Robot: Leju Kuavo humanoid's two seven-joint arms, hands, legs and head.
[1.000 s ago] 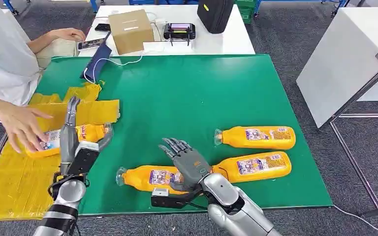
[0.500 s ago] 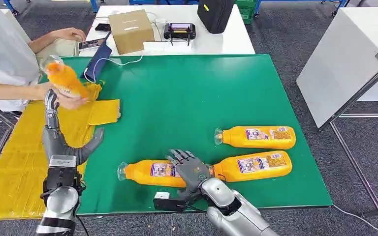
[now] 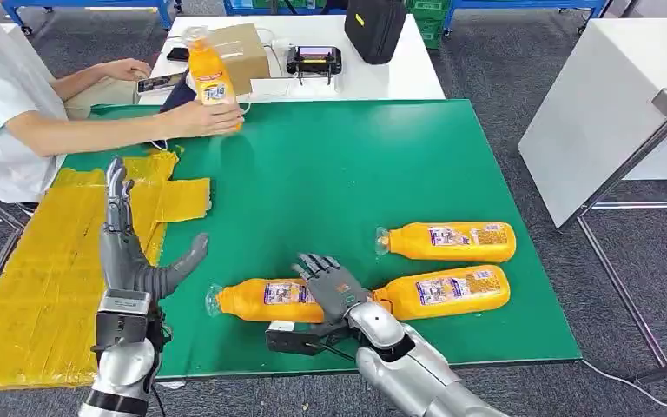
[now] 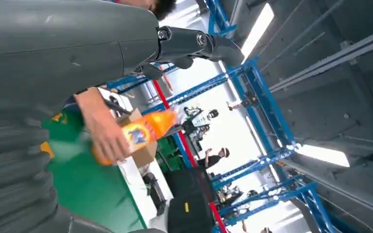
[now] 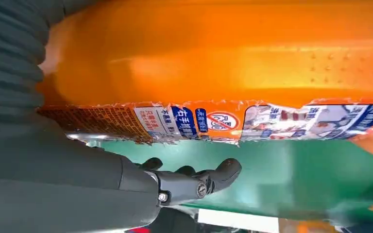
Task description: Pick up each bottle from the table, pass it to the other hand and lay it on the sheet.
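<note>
Since the earlier frame the person's hand (image 3: 193, 119) had carried one orange bottle (image 3: 209, 76) away from the yellow sheet (image 3: 26, 287) to the far edge of the green mat (image 3: 330, 165), where it stood upright in that hand's grip. Nearest the robot, the next bottle (image 3: 260, 301) lay on its side on the mat, well apart from the sheet, and the right hand (image 3: 332, 287) rested on its label end with fingers spread over it, not visibly closed around it. Two more bottles (image 3: 447, 241) (image 3: 441, 292) lay beyond that one, farther from the sheet. Beside the sheet's near edge the left hand (image 3: 135, 261) was raised, fingers apart and holding nothing. The step in hand seemed to be the pick-up; next the right hand would need to wrap the bottle and lift it toward the waiting left hand.
</note>
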